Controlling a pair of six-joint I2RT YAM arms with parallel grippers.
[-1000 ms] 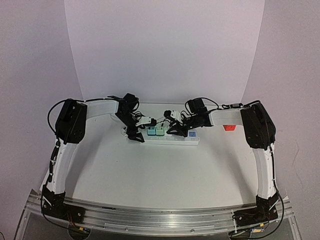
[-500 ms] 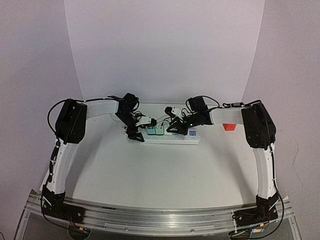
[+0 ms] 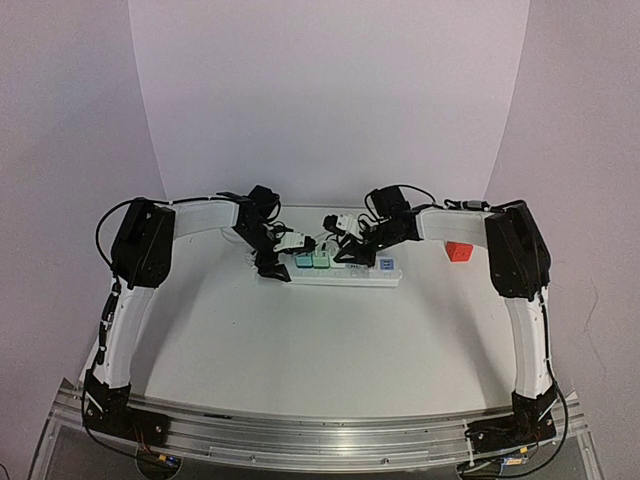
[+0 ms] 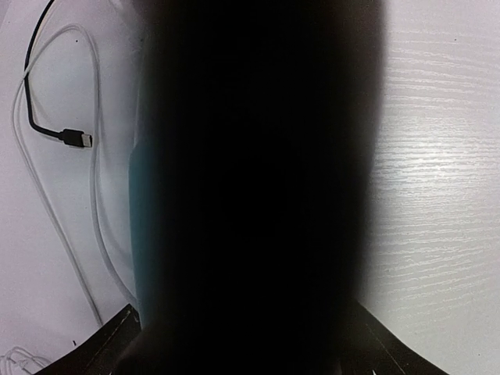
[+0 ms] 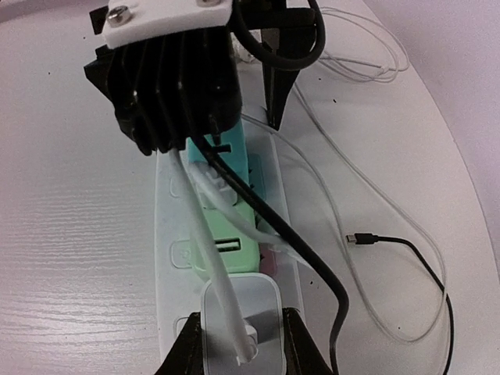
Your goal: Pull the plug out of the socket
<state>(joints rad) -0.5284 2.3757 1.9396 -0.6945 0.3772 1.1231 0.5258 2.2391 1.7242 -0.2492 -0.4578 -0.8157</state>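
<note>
Two arms reach inward from either side and meet over the socket (image 3: 345, 279), which lies crosswise on the far half of the table (image 3: 300, 340). Left gripper (image 3: 271, 264) sits at the strip's left end. Its fingers (image 4: 105, 350) stand apart, but I cannot tell whether they clamp the strip. Right gripper (image 5: 238, 348) is angled down near the strip's middle, jaws closed on a white plug (image 5: 238, 308) with a white cable (image 5: 199, 234) running off it.

Two mint-green adapters (image 5: 225, 248) sit in the strip just beyond the plug. A blue-faced one (image 3: 385, 266) is at the right end. Black USB lead (image 5: 363, 238) loops behind the strip. Red block (image 3: 458, 251) lies apart, to the right.

Left wrist view is mostly blacked out by something close to the lens. Plug's prongs are hidden: seated or free, cannot tell.
</note>
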